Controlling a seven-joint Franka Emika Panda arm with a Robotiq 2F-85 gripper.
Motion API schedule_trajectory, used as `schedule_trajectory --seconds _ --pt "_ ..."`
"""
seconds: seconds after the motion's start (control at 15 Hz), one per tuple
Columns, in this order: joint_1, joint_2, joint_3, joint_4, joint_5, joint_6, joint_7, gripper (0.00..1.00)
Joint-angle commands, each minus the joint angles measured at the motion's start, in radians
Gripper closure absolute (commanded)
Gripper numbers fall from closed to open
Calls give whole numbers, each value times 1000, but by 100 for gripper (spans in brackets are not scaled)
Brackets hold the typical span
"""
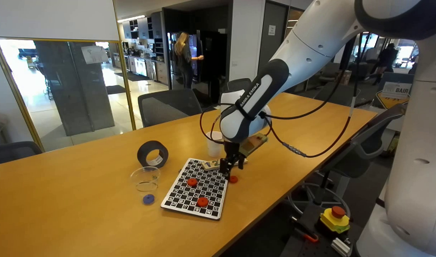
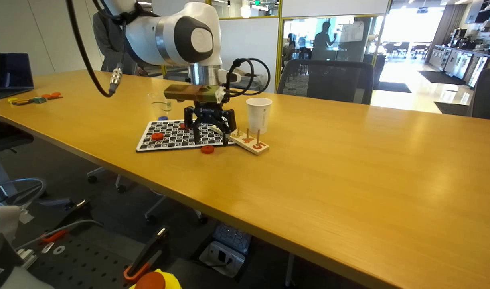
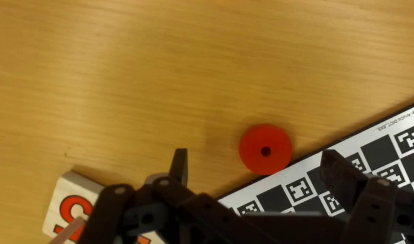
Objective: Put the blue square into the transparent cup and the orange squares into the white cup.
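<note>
Spread wide and gripping nothing, the gripper point(image 3: 255, 154) points down with its fingers point(image 3: 180, 163) either side of an orange-red disc point(image 3: 264, 141), presumably lined up to pinch it. One fingertip hangs over the tabletop point(image 2: 349, 160), the other over the checkered board point(image 1: 182, 194); the disc lies so tight to the board's edge that I'd worry about that second fingertip catching. Two more orange-red discs point(image 1: 192, 182) point(image 1: 202, 202) rest flat on the board, apart, which should leave pinching room around each. Just past a numbered peg strip point(image 2: 243, 138), the white cup point(image 2: 259, 116) stands upright, mouth up, ready to receive them. Farther off, the blue disc point(image 1: 148, 199) lies outside the transparent cup point(image 1: 145, 179), just beside it: a short carry, I'd say.
</note>
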State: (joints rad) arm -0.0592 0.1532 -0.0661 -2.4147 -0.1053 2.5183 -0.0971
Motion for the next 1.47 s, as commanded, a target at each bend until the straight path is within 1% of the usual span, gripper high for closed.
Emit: schedule_trajectory --seconds 0.0,0.13,0.27,0.53,0.67,0.87,1.4 --pt "-18 21 3 3 -17 101 -107 0" --pt "-29 23 14 -11 15 153 -167 0" --pt "-47 21 35 -20 77 174 -248 0" --pt "-78 6 67 -21 201 111 -376 0" --pt "-86 2 72 -22 233 90 -416 0" --pt "-88 2 68 -26 238 79 -448 0" --pt "-86 9 69 -25 233 72 -481 0"
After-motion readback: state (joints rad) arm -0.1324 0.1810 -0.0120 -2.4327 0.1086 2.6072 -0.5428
